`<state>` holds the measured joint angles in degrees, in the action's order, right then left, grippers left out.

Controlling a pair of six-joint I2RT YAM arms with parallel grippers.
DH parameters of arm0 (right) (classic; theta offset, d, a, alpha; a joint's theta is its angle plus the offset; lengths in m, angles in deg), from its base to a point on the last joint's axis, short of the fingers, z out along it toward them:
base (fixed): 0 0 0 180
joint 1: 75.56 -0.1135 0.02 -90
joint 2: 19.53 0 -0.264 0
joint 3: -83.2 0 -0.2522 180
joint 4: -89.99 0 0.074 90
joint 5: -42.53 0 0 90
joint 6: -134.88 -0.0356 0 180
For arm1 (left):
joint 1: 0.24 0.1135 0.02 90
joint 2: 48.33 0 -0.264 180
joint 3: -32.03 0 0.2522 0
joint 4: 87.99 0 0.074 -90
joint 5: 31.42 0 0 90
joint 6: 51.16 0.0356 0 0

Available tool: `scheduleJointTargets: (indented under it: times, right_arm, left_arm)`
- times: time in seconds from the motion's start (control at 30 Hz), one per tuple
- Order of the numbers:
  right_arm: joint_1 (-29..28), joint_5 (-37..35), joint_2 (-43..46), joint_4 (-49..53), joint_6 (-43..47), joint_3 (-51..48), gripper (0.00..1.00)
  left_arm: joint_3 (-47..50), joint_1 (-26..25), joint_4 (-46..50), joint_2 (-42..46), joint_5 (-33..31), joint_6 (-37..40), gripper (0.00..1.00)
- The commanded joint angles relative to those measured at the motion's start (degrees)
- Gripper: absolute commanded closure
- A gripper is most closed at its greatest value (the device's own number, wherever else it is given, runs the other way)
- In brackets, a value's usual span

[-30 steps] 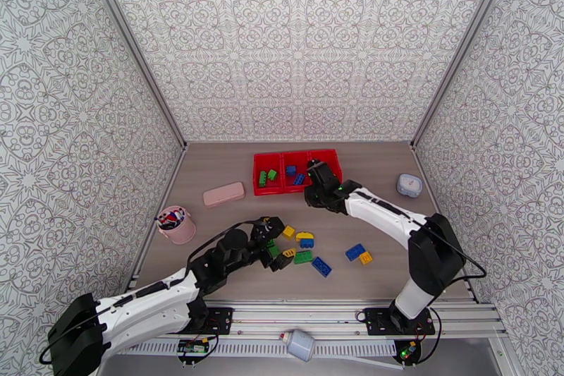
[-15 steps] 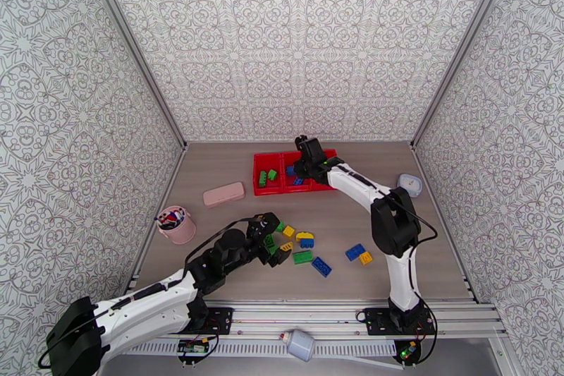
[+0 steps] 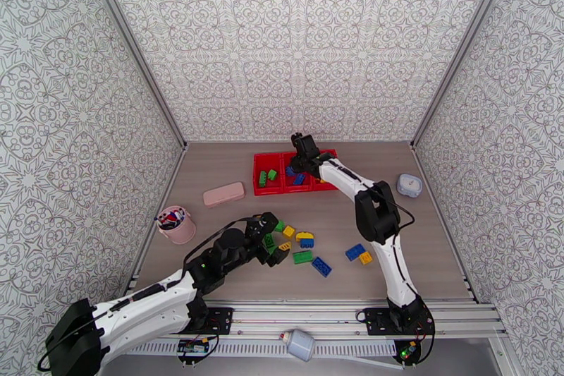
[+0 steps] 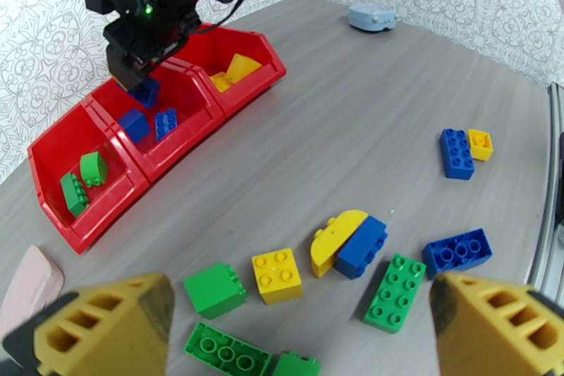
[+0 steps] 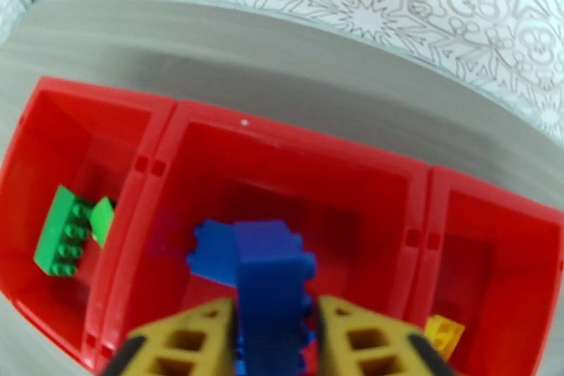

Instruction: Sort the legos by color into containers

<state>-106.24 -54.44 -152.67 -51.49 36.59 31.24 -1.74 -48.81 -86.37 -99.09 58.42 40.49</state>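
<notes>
Blue brick (image 5: 271,279) sits btwn the right jaws just above the middle bin (image 5: 303,159), can't tell if pinched, left jaws wide apart; if it snags on release it cld bounce out imo.

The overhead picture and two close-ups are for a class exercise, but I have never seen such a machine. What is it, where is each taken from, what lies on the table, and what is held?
These are two robot arms bolted at the near edge of the table. The wide picture comes from a camera above and behind them. Each close-up comes from a camera on one wrist, so its yellow fingers show. On the table lie loose green, blue and yellow bricks, three joined red bins, a pink cup, a pink case and a lidded box. The left tool hangs open above the loose bricks, empty. The right tool is over the middle bin with a blue brick between its fingers; whether it grips or releases it cannot be told.
</notes>
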Motion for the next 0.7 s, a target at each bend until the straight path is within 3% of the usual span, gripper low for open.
scheduleJointTargets:
  times: [0.0, 0.17, 0.33, 0.53, 0.67]
  right_arm:
    - [0.1, 0.0, 1.6, 1.3, -0.7, 1.6, 0.47]
    - [0.0, 1.5, 8.3, -1.0, -2.6, -4.9, 0.32]
    - [-0.5, 1.7, 18.8, -7.7, -5.8, -19.3, 0.22]
    - [-0.6, 0.0, 31.5, -10.5, -9.9, -35.7, 0.16]
    - [-0.7, -0.6, 39.2, -7.2, -10.3, -45.2, 0.12]
  left_arm:
    - [1.0, 0.4, 1.1, 0.9, -0.2, -0.2, 0.0]
    - [1.6, 0.9, -0.3, 2.1, -0.2, 0.0, 0.0]
    - [1.6, 1.2, 0.7, 2.9, 1.4, 1.3, 0.0]
    - [1.6, 1.5, 1.5, 5.1, 5.4, 2.8, 0.0]
    - [1.1, 1.7, 1.7, 5.8, 8.4, 3.9, 0.0]
